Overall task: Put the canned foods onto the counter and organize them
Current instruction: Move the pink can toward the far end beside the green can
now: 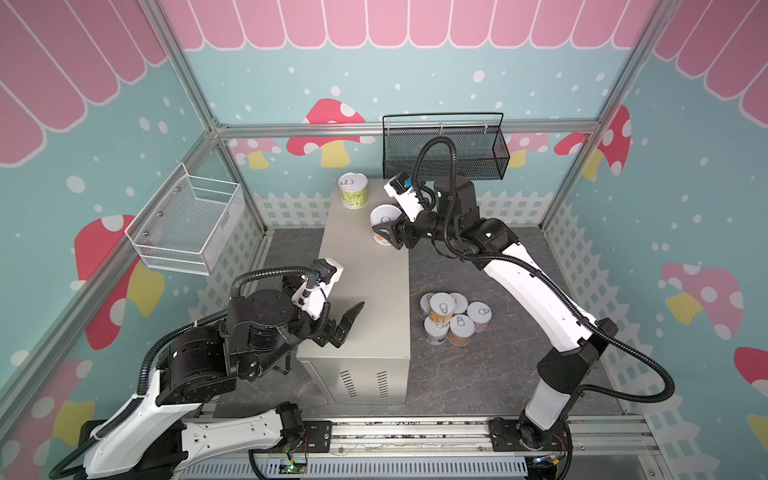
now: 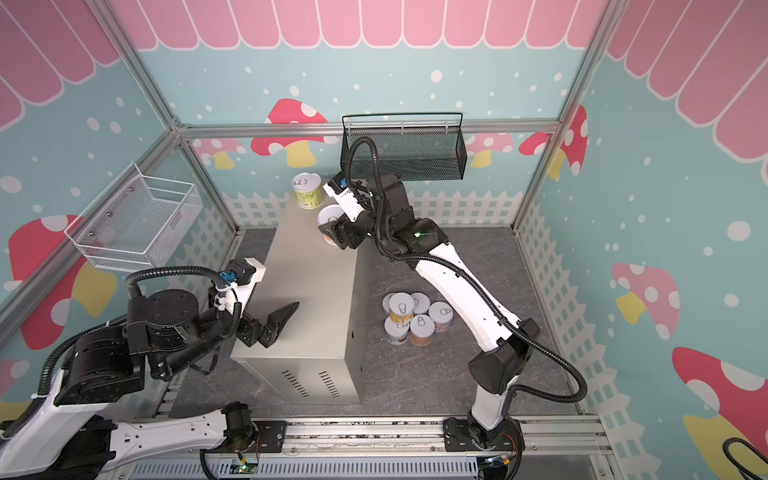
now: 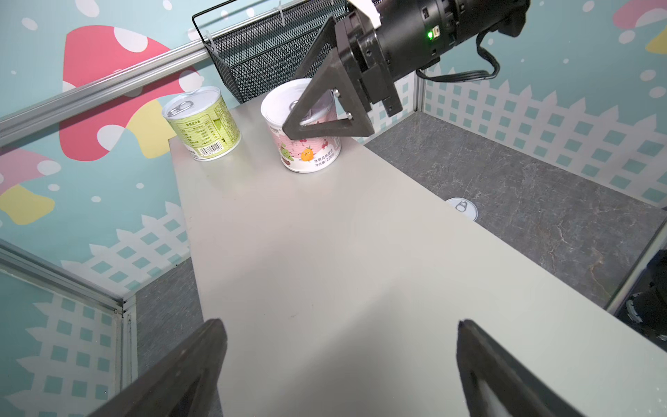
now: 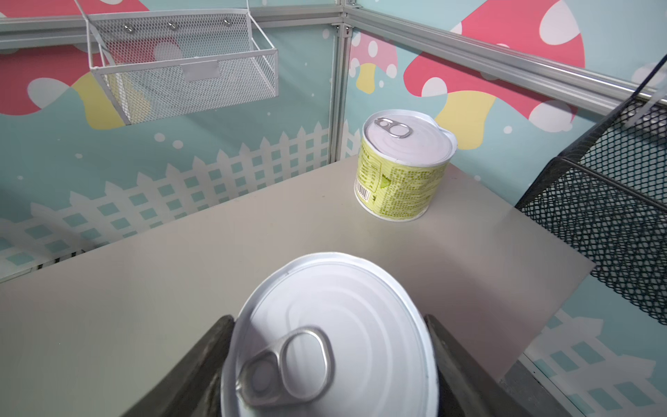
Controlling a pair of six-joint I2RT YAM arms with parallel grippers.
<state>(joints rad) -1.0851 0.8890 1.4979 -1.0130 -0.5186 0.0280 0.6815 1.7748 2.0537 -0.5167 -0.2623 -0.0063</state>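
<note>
- Only the left wrist view shows the label of the pink-and-white labelled round can point(image 3: 310, 151): cartoon fruit, Chinese print and "220". Its base meets the far part of the long beige-grey metal counter point(image 3: 325, 252).
- The right wrist view shows just that can's silver pull-tab lid, with the right gripper point(image 4: 328, 319) clamped on its sides.
- The green-labelled round can point(image 4: 397, 180) stands upright at the counter's far end, near the held can but apart from it. It carries a barcode and a printed table too small to read.
- Both top views show six more cans point(image 1: 451, 318) clustered on the dark stone-patterned floor point(image 1: 478, 382) beside the counter. The left wrist view catches only one of their lids.
- The left gripper point(image 3: 341, 325) hangs over the counter's near end, jaws wide apart and empty.
</note>
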